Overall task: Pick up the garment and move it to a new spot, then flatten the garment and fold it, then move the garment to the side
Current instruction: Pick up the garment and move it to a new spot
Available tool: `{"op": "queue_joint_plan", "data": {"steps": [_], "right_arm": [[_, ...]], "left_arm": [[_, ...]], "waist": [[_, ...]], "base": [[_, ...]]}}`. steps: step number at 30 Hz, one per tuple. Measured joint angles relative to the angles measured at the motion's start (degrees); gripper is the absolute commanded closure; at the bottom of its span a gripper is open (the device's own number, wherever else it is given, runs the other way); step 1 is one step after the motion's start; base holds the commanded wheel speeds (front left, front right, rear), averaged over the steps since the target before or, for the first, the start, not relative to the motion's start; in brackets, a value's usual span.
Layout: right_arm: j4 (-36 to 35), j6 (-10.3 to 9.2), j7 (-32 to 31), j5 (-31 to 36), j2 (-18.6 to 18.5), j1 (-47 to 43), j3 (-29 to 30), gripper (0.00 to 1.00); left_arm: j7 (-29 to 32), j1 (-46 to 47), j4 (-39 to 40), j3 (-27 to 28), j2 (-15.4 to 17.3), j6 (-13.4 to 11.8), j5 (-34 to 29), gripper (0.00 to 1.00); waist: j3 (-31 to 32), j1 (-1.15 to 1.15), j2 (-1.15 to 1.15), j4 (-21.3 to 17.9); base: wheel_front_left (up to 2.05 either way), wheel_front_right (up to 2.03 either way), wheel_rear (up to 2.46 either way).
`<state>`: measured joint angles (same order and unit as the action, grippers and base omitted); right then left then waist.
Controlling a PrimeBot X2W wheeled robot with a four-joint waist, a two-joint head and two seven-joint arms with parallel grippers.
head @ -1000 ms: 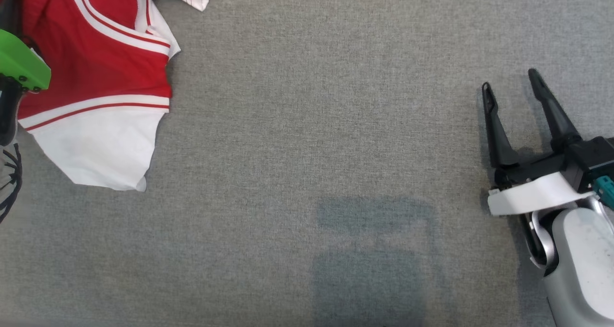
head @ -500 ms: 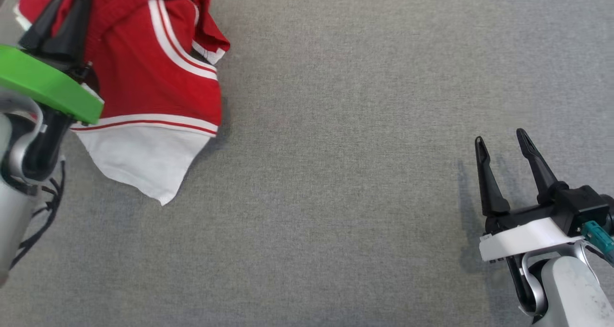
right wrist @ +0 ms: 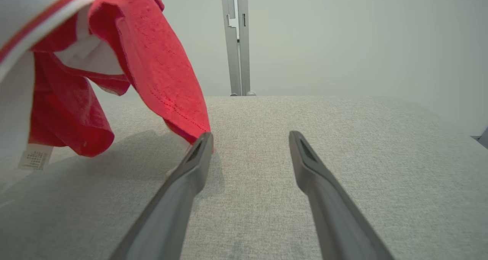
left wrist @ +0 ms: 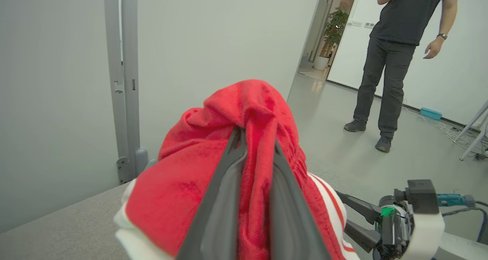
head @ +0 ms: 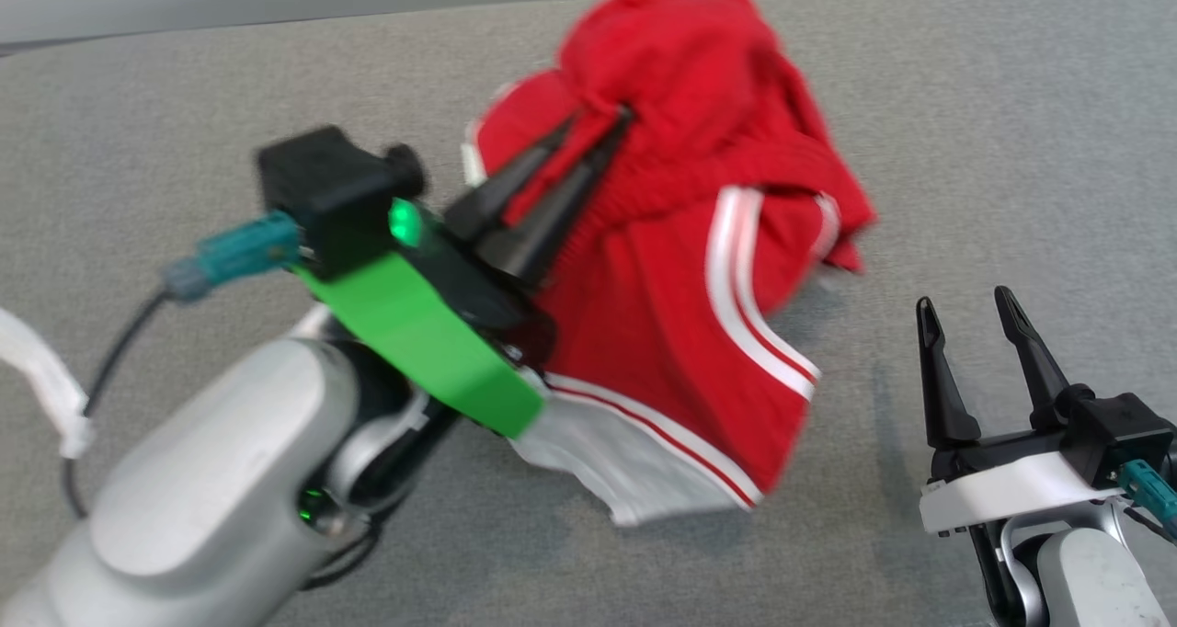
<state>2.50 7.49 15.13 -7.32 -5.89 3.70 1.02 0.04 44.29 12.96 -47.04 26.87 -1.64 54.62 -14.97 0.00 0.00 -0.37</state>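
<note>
No legible text, brand or number found. A white label (right wrist: 34, 159) hangs from the garment (right wrist: 160, 69) in the right wrist view; its print is too small to read.

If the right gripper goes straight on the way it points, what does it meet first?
The way looks free: the right gripper faces bare grey table up to its far edge. The hanging red shorts are close beside one finger; depth is unclear.
</note>
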Motion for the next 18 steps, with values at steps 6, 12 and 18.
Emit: {"op": "queue_joint_plan", "data": {"steps": [6, 12, 18], "right_arm": [[-0.2, 0.00, 0.0, -0.2, 0.9, -0.3, 0.0, 0.00], [-0.1, 0.00, 0.0, -0.6, 1.7, -1.1, 0.3, 0.00], [0.2, 0.00, 0.0, -0.7, 2.0, -1.1, 0.5, 0.00]], "left_arm": [[1.3, -0.6, -3.5, -4.6, -4.6, -1.0, -1.0, 1.00], [0.0, -5.0, -19.6, -9.4, -7.5, 0.7, -1.5, 1.00], [-5.3, -7.7, -36.0, -12.7, -10.3, 4.5, -3.6, 1.00]], "waist": [[0.3, 0.00, 0.00, -3.3], [0.0, 0.00, 0.00, -6.3], [-0.1, 0.00, 0.00, -8.0]], "base": [[0.00, 0.00, 0.00], [0.00, 0.00, 0.00], [0.00, 0.00, 0.00]]}}
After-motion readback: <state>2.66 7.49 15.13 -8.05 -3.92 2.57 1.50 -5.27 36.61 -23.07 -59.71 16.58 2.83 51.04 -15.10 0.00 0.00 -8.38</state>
